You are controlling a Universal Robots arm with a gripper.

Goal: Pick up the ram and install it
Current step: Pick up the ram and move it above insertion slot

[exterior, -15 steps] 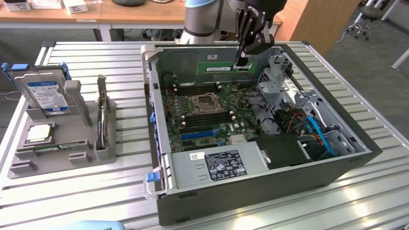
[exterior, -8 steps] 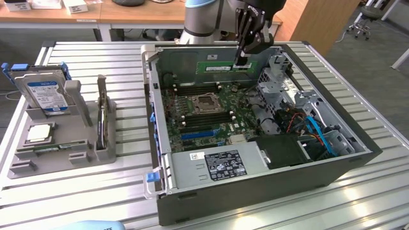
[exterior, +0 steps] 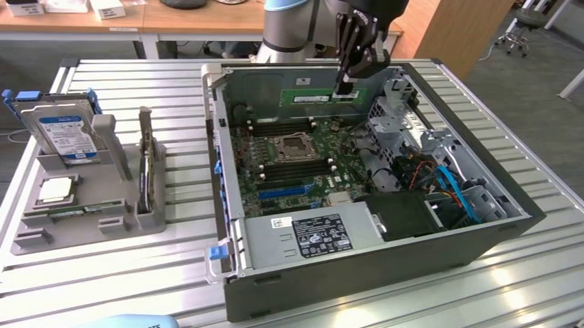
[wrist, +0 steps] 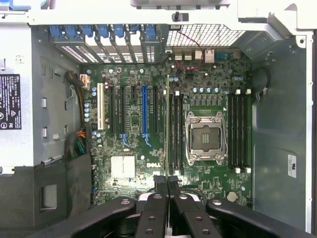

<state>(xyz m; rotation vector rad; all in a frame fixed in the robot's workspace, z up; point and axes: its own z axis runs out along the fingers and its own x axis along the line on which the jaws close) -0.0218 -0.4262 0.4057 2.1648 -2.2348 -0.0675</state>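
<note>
Gripper [exterior: 344, 88] [wrist: 167, 181] closed on the ram [exterior: 315, 98], clamped by its upper edge, long side level. In the exterior view the ram is held raised over the motherboard [exterior: 273, 171], beyond the CPU socket [exterior: 294, 145], near the far wall of the case [exterior: 365, 273]. In the wrist view the ram [wrist: 167, 124] is seen edge-on as a thin line along the memory slots [wrist: 176, 131] just beside the CPU socket [wrist: 204, 138]; contact with a slot cannot be told. Outside the case, well to the exterior view's left of the socket, a grey holder [exterior: 119, 171] is loaded with a hard drive [exterior: 64, 130], a processor chip [exterior: 57, 190] and a second green stick [exterior: 84, 209].
</note>
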